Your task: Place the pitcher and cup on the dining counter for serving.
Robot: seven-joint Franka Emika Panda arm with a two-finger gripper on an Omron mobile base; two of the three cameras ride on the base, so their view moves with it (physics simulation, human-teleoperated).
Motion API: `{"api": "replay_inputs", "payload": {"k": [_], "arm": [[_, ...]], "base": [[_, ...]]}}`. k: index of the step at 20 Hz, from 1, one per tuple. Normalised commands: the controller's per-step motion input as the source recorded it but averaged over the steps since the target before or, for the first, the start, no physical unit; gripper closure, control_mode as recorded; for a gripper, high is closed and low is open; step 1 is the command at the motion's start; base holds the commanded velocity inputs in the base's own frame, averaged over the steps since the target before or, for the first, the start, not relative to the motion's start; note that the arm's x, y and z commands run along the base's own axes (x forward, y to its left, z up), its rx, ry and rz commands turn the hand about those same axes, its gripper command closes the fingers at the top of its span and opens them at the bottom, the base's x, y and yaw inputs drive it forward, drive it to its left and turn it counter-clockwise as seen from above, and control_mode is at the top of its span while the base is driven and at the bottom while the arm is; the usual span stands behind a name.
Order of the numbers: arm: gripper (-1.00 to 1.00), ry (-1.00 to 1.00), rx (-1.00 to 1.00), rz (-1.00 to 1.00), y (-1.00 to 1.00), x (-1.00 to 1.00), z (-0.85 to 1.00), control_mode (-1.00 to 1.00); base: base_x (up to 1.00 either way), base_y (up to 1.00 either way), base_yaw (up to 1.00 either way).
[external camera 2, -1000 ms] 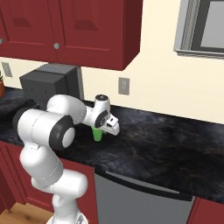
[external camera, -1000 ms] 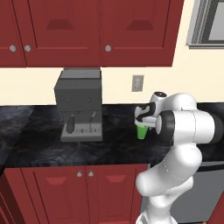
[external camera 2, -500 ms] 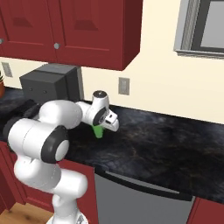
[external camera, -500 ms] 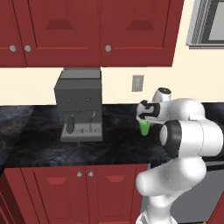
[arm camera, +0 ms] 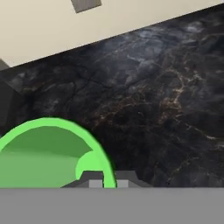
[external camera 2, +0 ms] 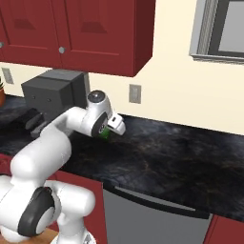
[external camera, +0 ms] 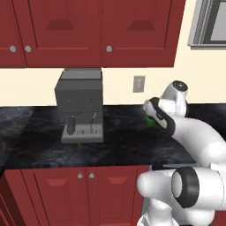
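At frame bottom, jaws clenched on the green cup's [arm camera: 52,153] rim, bare black bench [external camera 2: 181,162] stretching wide right of it.

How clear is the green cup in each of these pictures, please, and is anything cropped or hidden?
Left base view: the cup is a small green sliver behind the white hand. Right base view: a green patch under the wrist, softly rendered. Hand view: sharp and evenly lit, but its rim is cropped at the left edge, and the claw shut on it.
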Motion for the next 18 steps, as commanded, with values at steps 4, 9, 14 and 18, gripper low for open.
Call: {"api": "replay_inputs", "payload": {"k": [4,9,14,18], "arm": [[1.0,-0.09,0.0,-0.07,0.05,-0.16,0.8,-1.0],[1.0,-0.08,0.0,0.0,0.0,-0.08,0.32,-1.0],[1.0,0.0,0.0,0.0,0.0,0.0,0.0,1.0],[1.0,0.0,0.0,0.0,0.0,0.0,0.0,1.0]], "base": [[0.0,0.0,0.0],[0.0,0.0,0.0],[-0.59,0.0,-0.26],[-0.68,0.0,-0.65]]}}
